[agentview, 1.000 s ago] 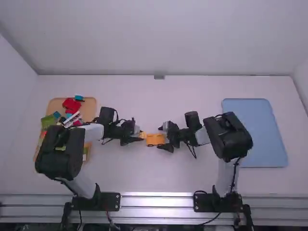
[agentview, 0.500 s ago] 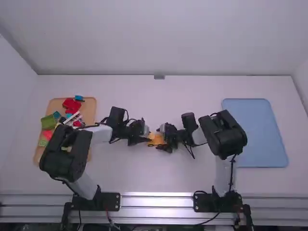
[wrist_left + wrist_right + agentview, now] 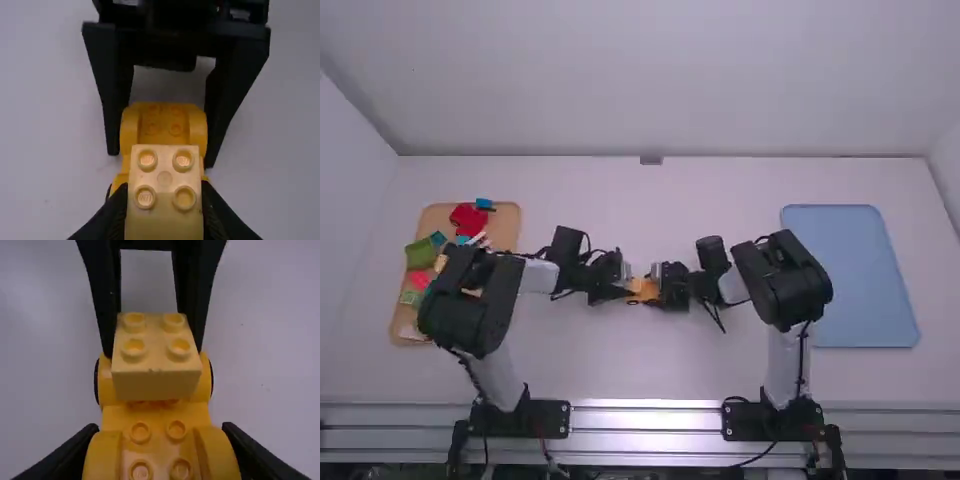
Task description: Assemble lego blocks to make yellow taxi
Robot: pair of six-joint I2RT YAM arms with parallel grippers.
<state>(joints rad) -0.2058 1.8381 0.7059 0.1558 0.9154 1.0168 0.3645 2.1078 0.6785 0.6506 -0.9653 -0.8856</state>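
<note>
So the big change: the pale yellow block [image 3: 156, 382] has just been brought in from beside the yellow car base [image 3: 157, 417] to right above one end of it. A second ago it was still held off to the base's left in the high view. The left arm has been swung inward with it, and the right arm has been shifted a little too.

The block is clamped between the fingers of the left gripper [image 3: 165, 202], studs up and pretty much level. The base itself is pinched by its sides in the right gripper [image 3: 160, 429], over the white table [image 3: 620, 370]. Whether the block is already seated or just hovering a hair above the base can't be told.

For the taxi, that probably means the next piece is being lined up or pressed on. A straight push down seems to be needed, with the base kept steady; if it's pushed crooked, the studs could be missed.

More loose blocks [image 3: 468, 217] are kept in the wooden tray [image 3: 512, 225], well left of the base, so more building is likely left.

Brands, labels, writing? Nothing can be read on the block or base, tbh.
</note>
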